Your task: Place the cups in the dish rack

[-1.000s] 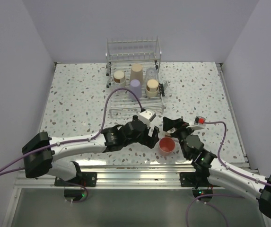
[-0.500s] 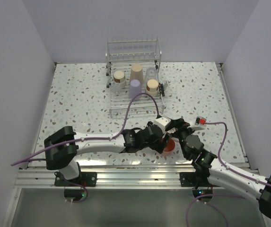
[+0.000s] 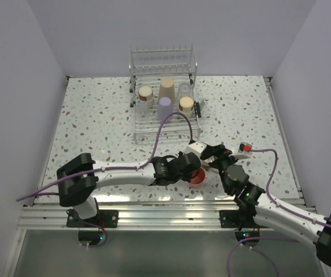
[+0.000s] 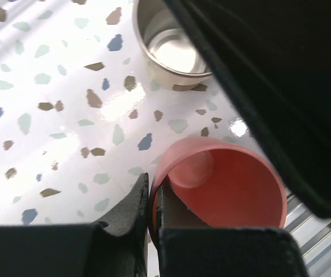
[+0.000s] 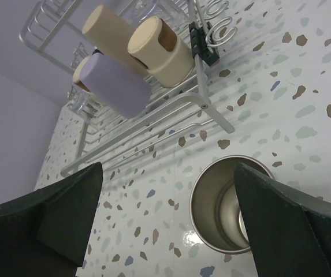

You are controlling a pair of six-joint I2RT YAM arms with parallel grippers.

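Note:
A coral-pink cup [image 4: 229, 193] stands upright on the speckled table near the front, also seen in the top view [image 3: 198, 177]. My left gripper [image 4: 152, 187] is shut on its near rim, one finger [image 4: 131, 205] outside the wall and the other inside. A metallic cup [image 5: 227, 205] stands open-side up just beyond it. My right gripper [image 5: 177, 213] hangs open above that cup, touching nothing. The dish rack [image 3: 148, 131] at the back holds a beige cup [image 3: 166, 89], a lavender one [image 3: 164, 107], a clear one [image 3: 184, 89] and two tan-based ones [image 3: 185, 105].
The two grippers [image 3: 195, 171] [image 3: 213, 153] are close together at the table's front middle. Purple cables loop over both arms. White walls close off the table on three sides. The rack's front wires [image 5: 153, 124] lie low just beyond the metallic cup.
My left arm swung right to the coral-pink cup and its jaws closed on the rim, drawing the cup slightly left. The right arm stayed still and open.

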